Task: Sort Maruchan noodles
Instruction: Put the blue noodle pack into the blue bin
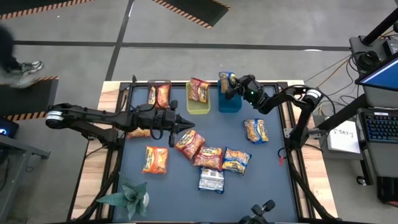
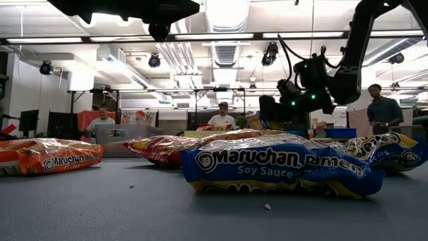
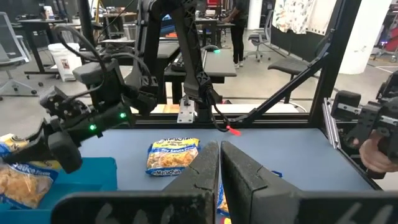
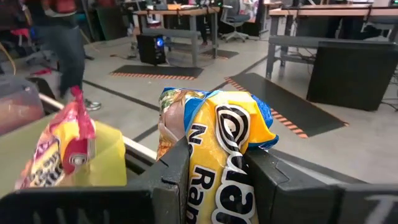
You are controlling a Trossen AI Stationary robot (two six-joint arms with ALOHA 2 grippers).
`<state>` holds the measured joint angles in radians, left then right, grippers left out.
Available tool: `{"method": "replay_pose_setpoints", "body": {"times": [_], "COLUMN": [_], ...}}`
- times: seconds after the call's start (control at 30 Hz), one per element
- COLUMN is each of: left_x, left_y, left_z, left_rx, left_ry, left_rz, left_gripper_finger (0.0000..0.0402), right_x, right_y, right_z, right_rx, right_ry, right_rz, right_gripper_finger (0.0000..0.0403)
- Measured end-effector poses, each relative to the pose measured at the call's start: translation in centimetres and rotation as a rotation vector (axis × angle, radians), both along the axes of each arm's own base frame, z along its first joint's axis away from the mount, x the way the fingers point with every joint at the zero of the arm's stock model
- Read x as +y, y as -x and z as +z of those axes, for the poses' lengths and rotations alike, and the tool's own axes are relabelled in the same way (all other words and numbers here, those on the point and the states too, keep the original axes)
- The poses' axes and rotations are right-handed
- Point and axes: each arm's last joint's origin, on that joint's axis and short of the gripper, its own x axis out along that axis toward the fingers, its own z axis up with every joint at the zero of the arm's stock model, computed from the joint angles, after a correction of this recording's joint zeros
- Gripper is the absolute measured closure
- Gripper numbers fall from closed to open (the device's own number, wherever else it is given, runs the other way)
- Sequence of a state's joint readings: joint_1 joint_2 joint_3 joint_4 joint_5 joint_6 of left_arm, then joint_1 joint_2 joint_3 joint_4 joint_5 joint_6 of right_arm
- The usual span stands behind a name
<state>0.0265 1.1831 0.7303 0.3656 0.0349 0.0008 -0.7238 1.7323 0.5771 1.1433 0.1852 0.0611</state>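
Dark blue-grey table mat [image 1: 186, 186] on a wooden bench, in an open workshop with desks, chairs and people standing behind.

Crinkly plastic Maruchan noodle packets [image 1: 211, 158], orange, red, blue-and-yellow and one silvery-white, lie clustered at the mat's centre, with one more toward 3 o'clock. At 12 o'clock stand a grey bin [image 1: 158, 94], a yellow bin [image 1: 199, 102] and a blue bin [image 1: 229, 101]. The right gripper [image 4: 217, 180] hangs over the blue bin, clamped on a blue-and-yellow packet [image 4: 227, 155]. The left gripper [image 1: 189, 125], fingers pressed together and empty, sits above the central cluster.
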Motion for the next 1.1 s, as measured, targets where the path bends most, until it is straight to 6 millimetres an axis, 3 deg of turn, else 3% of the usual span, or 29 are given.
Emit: {"method": "replay_pose_setpoints", "body": {"times": [0.27, 0.73, 1.1], "left_x": [0.0, 0.0, 0.0], "left_y": [0.0, 0.0, 0.0], "left_z": [0.0, 0.0, 0.0], "left_rx": [0.000, 0.000, 0.001], "left_ry": [-0.008, -0.008, -0.008], "left_rz": [-0.001, 0.000, 0.000], "left_gripper_finger": [0.0402, 0.0402, 0.0402], "right_x": [-0.3, -0.3, 0.2], "right_y": [-0.4, -0.4, 0.4], "right_z": [0.0, 0.0, 1.7], "right_rx": [0.005, 0.014, 0.097], "right_ry": [0.009, 0.002, -0.045], "right_rz": [0.003, -0.001, -0.021], "right_gripper_finger": [0.0307, 0.0214, 0.0208]}}
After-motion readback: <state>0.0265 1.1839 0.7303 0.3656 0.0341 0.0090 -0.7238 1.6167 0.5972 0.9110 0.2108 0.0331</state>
